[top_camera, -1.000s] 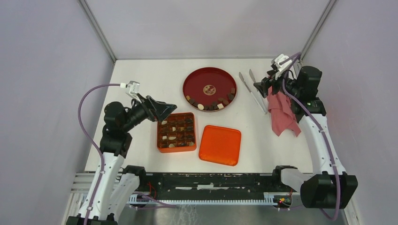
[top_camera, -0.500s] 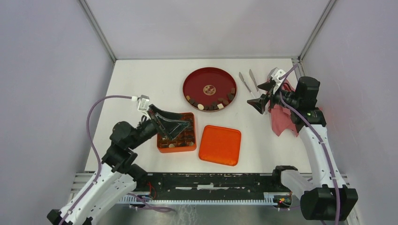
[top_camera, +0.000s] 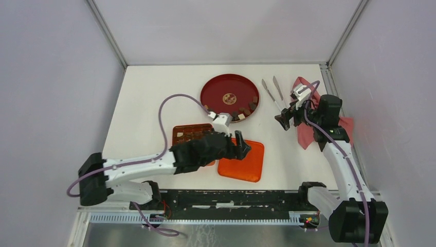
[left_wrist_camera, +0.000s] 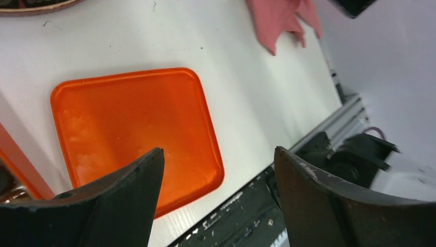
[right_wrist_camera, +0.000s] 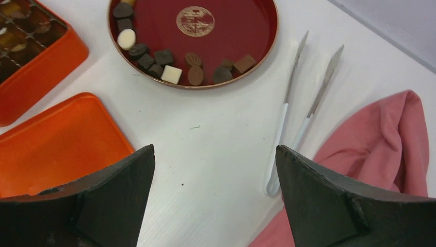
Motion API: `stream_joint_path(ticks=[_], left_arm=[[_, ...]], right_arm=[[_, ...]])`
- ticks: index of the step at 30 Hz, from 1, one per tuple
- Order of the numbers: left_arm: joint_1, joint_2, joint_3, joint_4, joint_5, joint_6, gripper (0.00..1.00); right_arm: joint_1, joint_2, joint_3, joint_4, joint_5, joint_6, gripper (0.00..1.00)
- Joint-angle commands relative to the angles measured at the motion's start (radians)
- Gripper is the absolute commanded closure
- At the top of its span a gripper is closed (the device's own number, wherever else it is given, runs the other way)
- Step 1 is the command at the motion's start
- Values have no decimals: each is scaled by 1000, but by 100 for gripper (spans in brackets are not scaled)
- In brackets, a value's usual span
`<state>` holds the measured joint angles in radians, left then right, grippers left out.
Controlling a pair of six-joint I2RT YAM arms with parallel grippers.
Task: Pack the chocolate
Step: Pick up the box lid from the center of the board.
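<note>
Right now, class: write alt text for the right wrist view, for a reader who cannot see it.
A red plate of chocolates lies ahead of the open right gripper. An orange box and lid sit at frame left, tongs and a pink cloth at frame right.

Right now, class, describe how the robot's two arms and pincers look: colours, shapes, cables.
Both the left arm and the right arm have white links with black joints. A purple cable runs along each. The left pincer and the right pincer each have two black, wedge-shaped fingers that taper towards the tips.
</note>
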<state>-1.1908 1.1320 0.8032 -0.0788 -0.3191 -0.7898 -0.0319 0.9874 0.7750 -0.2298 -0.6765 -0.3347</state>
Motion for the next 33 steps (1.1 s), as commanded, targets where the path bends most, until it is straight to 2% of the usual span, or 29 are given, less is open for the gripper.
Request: stream_joint_path(ticks=[1, 4, 7, 8, 11, 18, 21, 23, 24, 33], left_arm=[[-19, 236, 161, -77, -131, -81, 21], [-19, 382, 262, -122, -96, -80, 24], [-18, 498, 347, -145, -57, -75, 44], [-19, 536, 376, -157, -44, -75, 47], [-25, 645, 474, -226, -31, -75, 48], [-83, 873, 722, -489, -141, -55, 47], [-88, 915, 753, -515, -157, -56, 48], [-90, 930, 772, -523, -157, -50, 57], [-91, 940, 782, -529, -155, -46, 59], [-115, 1021, 865, -584, -137, -58, 62]], right_arm=[[-16, 27, 3, 57, 100, 26, 7], [-17, 44, 5, 52, 113, 41, 7], [-19, 36, -1, 68, 156, 69, 7], [-20, 28, -8, 79, 181, 77, 6], [-27, 19, -17, 95, 213, 96, 4], [-37, 25, -20, 104, 247, 114, 4], [-42, 24, -23, 109, 251, 120, 4], [-43, 26, -26, 112, 250, 121, 4], [-43, 28, -25, 111, 250, 122, 4], [-43, 39, -25, 110, 251, 123, 4]])
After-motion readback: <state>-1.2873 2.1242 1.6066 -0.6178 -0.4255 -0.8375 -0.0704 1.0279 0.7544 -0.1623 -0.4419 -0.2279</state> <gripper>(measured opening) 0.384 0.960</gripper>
